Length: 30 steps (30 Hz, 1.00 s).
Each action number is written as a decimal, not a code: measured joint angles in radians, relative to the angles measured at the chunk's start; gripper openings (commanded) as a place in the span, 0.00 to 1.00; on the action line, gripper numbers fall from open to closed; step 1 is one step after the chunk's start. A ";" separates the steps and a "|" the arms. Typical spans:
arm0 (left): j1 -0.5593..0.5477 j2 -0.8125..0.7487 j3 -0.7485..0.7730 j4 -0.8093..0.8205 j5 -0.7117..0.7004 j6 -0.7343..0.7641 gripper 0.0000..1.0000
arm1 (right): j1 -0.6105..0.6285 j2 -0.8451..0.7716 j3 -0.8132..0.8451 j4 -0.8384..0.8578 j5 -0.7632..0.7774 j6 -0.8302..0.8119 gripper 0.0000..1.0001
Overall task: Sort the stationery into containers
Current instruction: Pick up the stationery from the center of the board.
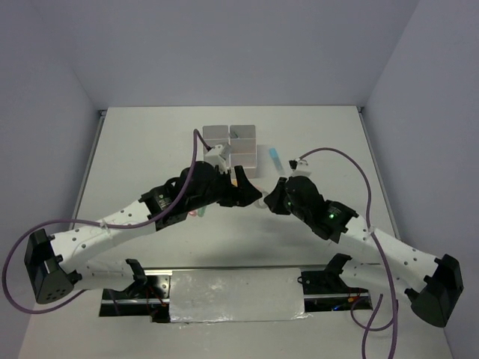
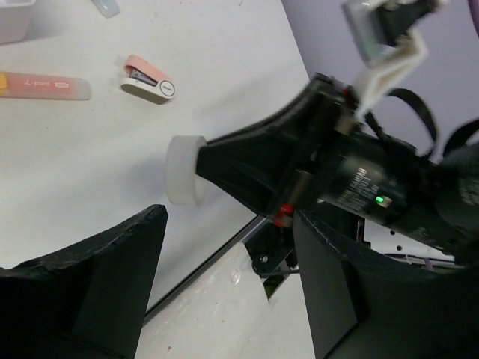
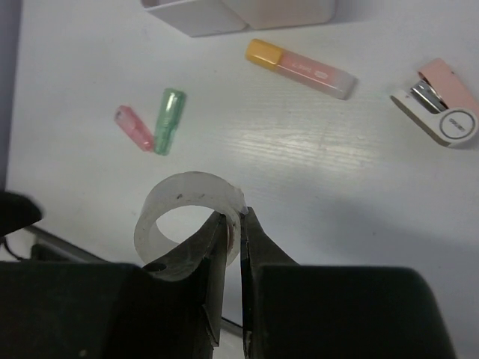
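Tape ring (image 3: 191, 217), lower centre of right wrist view: translucent thin-walled hoop, light, slick, likely flexes under squeeze. Best hold is across wall, as here: right gripper (image 3: 238, 224) pinched on ring's right side; whether ring is off table is unclear. Left gripper (image 2: 230, 224) spread wide, empty. Mid-frame: green capsule (image 3: 168, 120), pink capsule (image 3: 133, 127), orange-capped marker (image 3: 299, 69), pink stapler (image 3: 438, 112), all smooth plastic. Top edge: white containers (image 3: 224, 11), rigid, square.

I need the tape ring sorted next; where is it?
The tape ring is pinched in the right hand, low centre of the right wrist view, just below the green marker.
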 measured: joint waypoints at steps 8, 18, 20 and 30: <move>0.000 0.045 0.000 -0.002 -0.011 0.001 0.80 | 0.016 -0.077 0.000 0.050 -0.072 0.012 0.00; -0.003 0.054 0.000 -0.014 -0.021 0.005 0.52 | 0.027 -0.083 0.000 0.088 -0.109 0.024 0.00; -0.003 0.055 0.000 -0.014 -0.022 0.005 0.51 | 0.029 -0.084 0.000 0.089 -0.114 0.024 0.00; -0.005 0.095 0.033 -0.036 -0.029 0.015 0.01 | 0.033 -0.082 0.000 0.090 -0.117 0.025 0.01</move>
